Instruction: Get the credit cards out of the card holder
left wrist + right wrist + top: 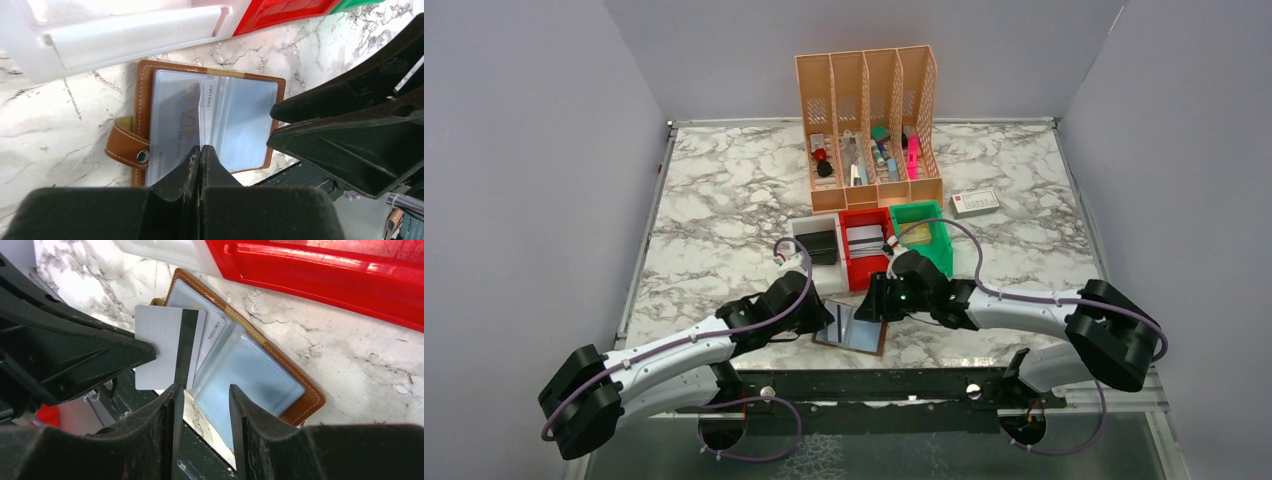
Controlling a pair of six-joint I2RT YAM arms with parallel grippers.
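Note:
The brown card holder (pixel 856 330) lies open near the table's front edge, its clear sleeves showing in the left wrist view (pixel 240 120) and the right wrist view (pixel 260 375). A pale card marked VIP (pixel 172 125) sits in its left sleeve. My left gripper (pixel 201 147) is shut on a white credit card with a black stripe (pixel 162 347). It holds the card on edge over the holder's middle fold, and the card shows edge-on in the left wrist view (pixel 201 115). My right gripper (pixel 205 387) is open and empty just above the holder's far right part, close to the left fingers (pixel 100 350).
A white bin (pixel 802 232) holding a black case (pixel 821 245), a red bin (pixel 865 212) with cards and a green bin (pixel 939 250) stand just behind the holder. Farther back are an orange file organizer (pixel 869 80) and a white box (pixel 975 203).

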